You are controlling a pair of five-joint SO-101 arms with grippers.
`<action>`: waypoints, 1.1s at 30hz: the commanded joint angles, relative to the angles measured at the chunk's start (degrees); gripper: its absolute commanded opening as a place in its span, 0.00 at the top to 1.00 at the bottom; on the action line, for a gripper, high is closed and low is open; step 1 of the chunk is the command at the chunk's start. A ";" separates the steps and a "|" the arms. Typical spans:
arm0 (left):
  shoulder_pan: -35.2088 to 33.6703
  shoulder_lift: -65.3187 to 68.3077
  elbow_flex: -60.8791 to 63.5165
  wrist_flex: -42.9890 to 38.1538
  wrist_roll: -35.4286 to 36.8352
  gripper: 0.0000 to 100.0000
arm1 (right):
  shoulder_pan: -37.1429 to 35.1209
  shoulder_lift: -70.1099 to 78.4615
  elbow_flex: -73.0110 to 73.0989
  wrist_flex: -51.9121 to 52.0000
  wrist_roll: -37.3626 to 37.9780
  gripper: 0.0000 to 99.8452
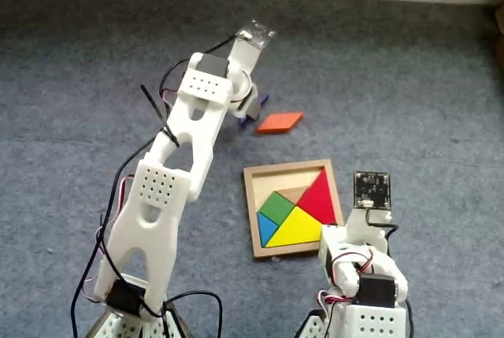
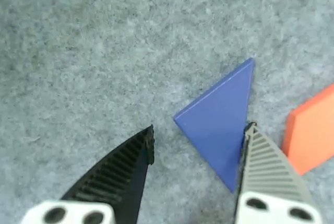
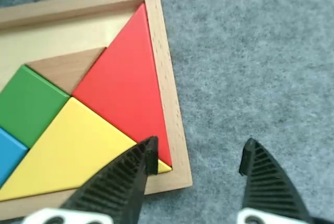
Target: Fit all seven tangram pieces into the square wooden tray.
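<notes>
A square wooden tray [image 1: 256,209] lies on the grey carpet and holds red [image 1: 317,196], yellow [image 1: 295,228], green [image 1: 276,206], light blue [image 1: 266,229] and brown [image 1: 294,194] pieces. Its far left part is bare wood [image 3: 62,28]. A dark blue triangle [image 2: 222,117] lies flat on the carpet beyond the tray, with an orange parallelogram [image 1: 279,122] beside it. My left gripper [image 2: 201,132] is open low over the blue triangle, its light finger [image 2: 261,156] at the triangle's edge. My right gripper [image 3: 201,153] is open over the tray's near right corner [image 3: 175,174].
Grey carpet covers the whole work area, with free room to the right of the tray and along the far side. The left arm [image 1: 177,172] stretches diagonally across the left half. A pale wall edge runs along the far border.
</notes>
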 commanded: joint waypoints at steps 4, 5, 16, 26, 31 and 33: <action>1.01 -0.13 -0.92 -1.67 0.26 0.73 | 0.57 -0.48 5.93 0.40 0.62 0.75; 1.01 -0.04 -0.92 -1.67 0.35 0.73 | 0.57 -0.48 5.93 0.40 0.62 0.75; 1.36 4.53 -1.45 -5.27 -4.84 0.91 | 0.57 -0.48 5.93 0.40 0.62 0.75; 0.92 4.44 -1.45 -3.34 -6.33 0.95 | 0.57 -0.48 5.93 0.40 0.62 0.75; 0.75 4.44 -5.23 2.90 -6.33 0.95 | 0.57 -0.48 5.93 0.40 0.62 0.75; -0.13 4.44 -7.87 5.63 -6.33 0.95 | 0.57 -0.48 5.93 0.40 0.62 0.75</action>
